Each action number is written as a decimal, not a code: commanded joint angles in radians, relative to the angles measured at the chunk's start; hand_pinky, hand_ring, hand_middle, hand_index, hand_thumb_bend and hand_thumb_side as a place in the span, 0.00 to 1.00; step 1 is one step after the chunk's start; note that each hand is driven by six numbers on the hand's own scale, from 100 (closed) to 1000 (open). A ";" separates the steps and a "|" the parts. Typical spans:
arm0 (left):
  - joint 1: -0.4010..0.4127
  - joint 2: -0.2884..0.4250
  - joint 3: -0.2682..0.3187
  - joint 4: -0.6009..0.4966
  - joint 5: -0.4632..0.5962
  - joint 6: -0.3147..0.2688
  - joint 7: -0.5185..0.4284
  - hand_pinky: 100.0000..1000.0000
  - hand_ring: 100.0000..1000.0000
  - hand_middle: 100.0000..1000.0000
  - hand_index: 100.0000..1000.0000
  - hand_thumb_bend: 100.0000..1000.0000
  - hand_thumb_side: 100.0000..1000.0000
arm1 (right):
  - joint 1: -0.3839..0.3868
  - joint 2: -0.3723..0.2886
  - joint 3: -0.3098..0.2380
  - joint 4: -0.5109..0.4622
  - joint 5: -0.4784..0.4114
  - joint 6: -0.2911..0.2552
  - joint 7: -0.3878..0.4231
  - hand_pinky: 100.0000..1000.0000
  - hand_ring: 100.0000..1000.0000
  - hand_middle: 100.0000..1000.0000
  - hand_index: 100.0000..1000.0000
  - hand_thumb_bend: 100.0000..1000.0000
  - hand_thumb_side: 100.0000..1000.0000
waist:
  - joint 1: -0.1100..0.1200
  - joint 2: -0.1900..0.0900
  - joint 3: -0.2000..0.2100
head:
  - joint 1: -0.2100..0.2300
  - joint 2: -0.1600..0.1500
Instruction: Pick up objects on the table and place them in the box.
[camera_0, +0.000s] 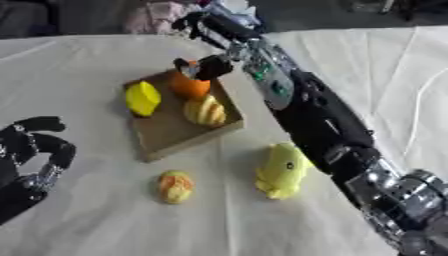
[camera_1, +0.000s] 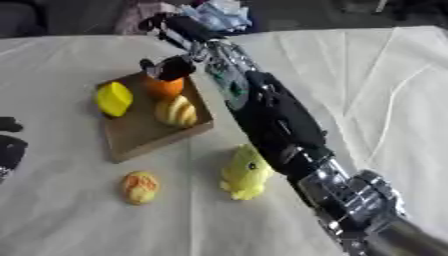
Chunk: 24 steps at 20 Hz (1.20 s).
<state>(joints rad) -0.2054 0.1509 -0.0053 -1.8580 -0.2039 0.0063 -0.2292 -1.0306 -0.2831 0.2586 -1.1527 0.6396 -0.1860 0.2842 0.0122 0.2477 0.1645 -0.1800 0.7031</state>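
Note:
A shallow brown box (camera_0: 175, 135) lies left of centre on the white cloth. In it are a yellow lemon-like piece (camera_0: 143, 98), a pale yellow ridged piece (camera_0: 205, 111) and an orange (camera_0: 190, 87) at its far corner. My right hand (camera_0: 210, 66) is directly over the orange, dark fingers wide open above it. A yellow duck toy (camera_0: 282, 172) lies on the cloth in front of the box, close beside my right forearm. An orange-yellow fruit (camera_0: 176, 186) lies to the duck's left. My left hand (camera_0: 39, 147) hovers at the lower left, fingers relaxed and holding nothing.
My right forearm (camera_0: 324, 125) stretches from the lower right corner up past the box's right side. Bundled pink and pale cloth (camera_0: 157, 17) lies beyond the table's far edge. The cloth has folds at the right (camera_0: 411, 100).

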 joint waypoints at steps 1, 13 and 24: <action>-0.002 0.021 0.025 -0.014 -0.010 0.002 0.020 0.63 0.58 0.64 0.75 0.38 0.41 | 0.021 -0.105 0.025 -0.182 -0.105 -0.001 0.053 0.71 0.76 0.82 0.90 0.11 0.26 | -0.013 -0.011 -0.012 | 0.028 0.006; 0.002 0.032 0.061 -0.006 -0.013 0.015 0.067 0.63 0.58 0.63 0.75 0.39 0.41 | 0.382 -0.387 0.008 -0.681 -0.345 0.008 0.208 0.73 0.76 0.81 0.90 0.10 0.27 | -0.021 -0.015 -0.065 | 0.082 0.024; 0.003 0.038 0.059 0.000 -0.016 0.014 0.061 0.63 0.58 0.63 0.76 0.39 0.41 | 0.547 -0.438 0.093 -0.708 -0.265 -0.054 0.355 0.76 0.81 0.85 0.92 0.11 0.21 | -0.019 -0.014 -0.080 | 0.079 0.022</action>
<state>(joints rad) -0.1953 0.1678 0.0475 -1.8483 -0.2203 0.0212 -0.1661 -0.4743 -0.6920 0.3460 -1.8545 0.3575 -0.2276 0.6171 0.0044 0.2477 0.0854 -0.0994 0.7280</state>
